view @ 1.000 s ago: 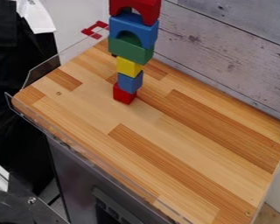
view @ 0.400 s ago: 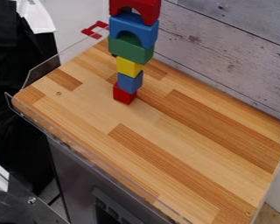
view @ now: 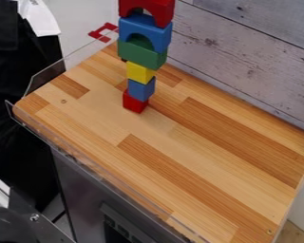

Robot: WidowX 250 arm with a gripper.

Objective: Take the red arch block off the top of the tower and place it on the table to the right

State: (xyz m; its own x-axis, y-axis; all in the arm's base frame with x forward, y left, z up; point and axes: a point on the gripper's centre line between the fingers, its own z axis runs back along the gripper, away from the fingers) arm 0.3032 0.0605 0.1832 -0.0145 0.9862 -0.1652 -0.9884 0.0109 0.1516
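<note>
Six blocks stand in a single tower on a wooden tabletop (view: 199, 142): three small ones below, three wider ones above. From the bottom up, they are a small red block (view: 135, 102), a small blue block (view: 140, 89), a yellow block (view: 140, 72), a green block (view: 138, 54), a blue arch (view: 140, 24) and a red arch (view: 156, 8), the last cut off by the view's top edge. Two are red, two blue, one yellow and one green. The faces are plain and solidly coloured. The blue arch has a rounded opening on its underside, with green in it; the red arch has a similar opening above the blue.

The tower rises toward the far left part of the tabletop, its lowest block resting on the wood, near a wall of pale grey planks (view: 243, 61). The gripper is spread, but the tower's position relative to it cannot be told. One clear panel (view: 46, 75) lines the tabletop's left edge, and one red notched piece (view: 104, 32) sits just beyond it.
</note>
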